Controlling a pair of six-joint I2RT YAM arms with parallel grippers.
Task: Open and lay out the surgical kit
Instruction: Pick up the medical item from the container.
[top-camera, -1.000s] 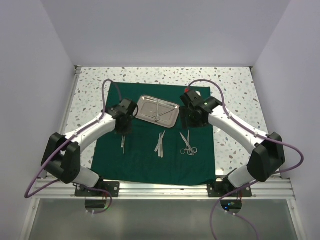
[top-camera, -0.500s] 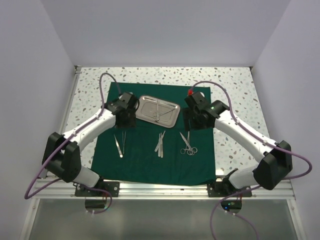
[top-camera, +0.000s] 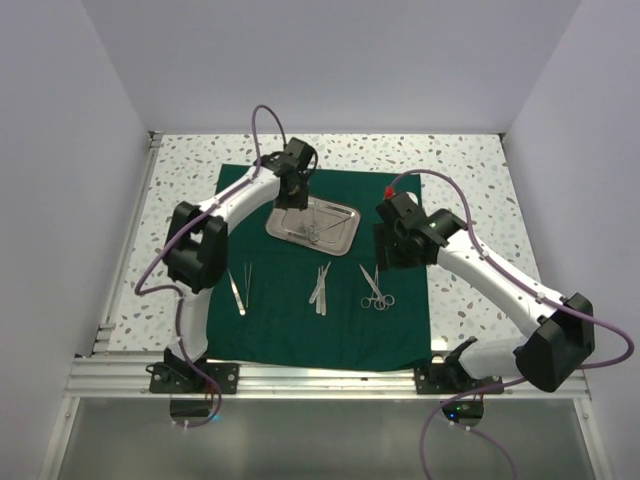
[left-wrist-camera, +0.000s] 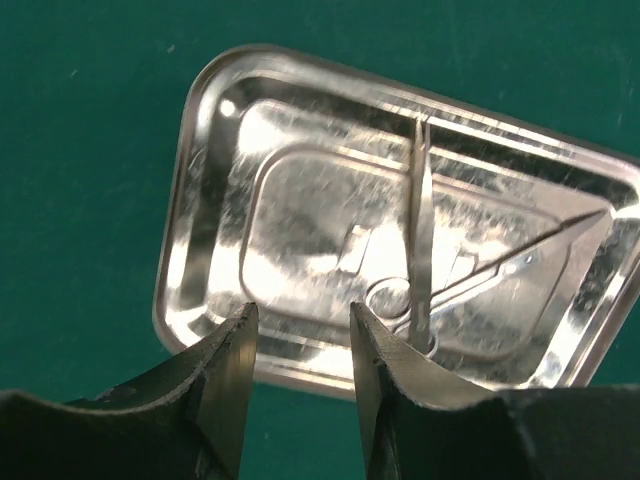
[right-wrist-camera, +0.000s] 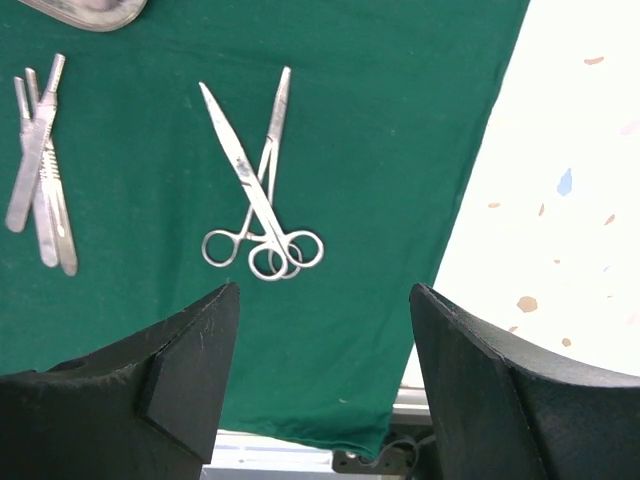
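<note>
Fingers (left-wrist-camera: 228, 372) of the left gripper (left-wrist-camera: 300, 322) stand a little apart with nothing between them, and in the left wrist view they hang over one long edge of the steel tray (left-wrist-camera: 188, 205). From above, the left gripper (top-camera: 298, 183) sits over the tray's far left part, its arm stretched out over the dark green cloth (top-camera: 290, 325), which lies spread flat on the table. Farthest left on the cloth lies a slim, scalpel-like tool, with the tweezers right beside it on its right. The tray (top-camera: 283, 226) rests slightly skewed on the far half of the cloth and holds two instruments. One is a slim straight pair of pincers (left-wrist-camera: 420, 225) lying across its floor. The other is a ring-handled instrument (left-wrist-camera: 500, 262) set diagonally, its ring just beside one end of the pincers and its tip reaching toward a corner. On the near side of the tray, about mid-cloth, is a tight cluster of flat handles (top-camera: 320, 288); the right wrist view shows three narrow strips lying side by side. Just to their right, two ring-handled scissors (top-camera: 376, 288) lie crossed over each other, rings toward the arms' bases and tips toward the tray. The right gripper (top-camera: 388, 245) hovers above the right edge of the cloth, close to the scissors. Its fingers (right-wrist-camera: 190, 370) are spread wide and hold nothing. Pale speckled table (top-camera: 470, 180) shows beyond the cloth's hem.
</note>
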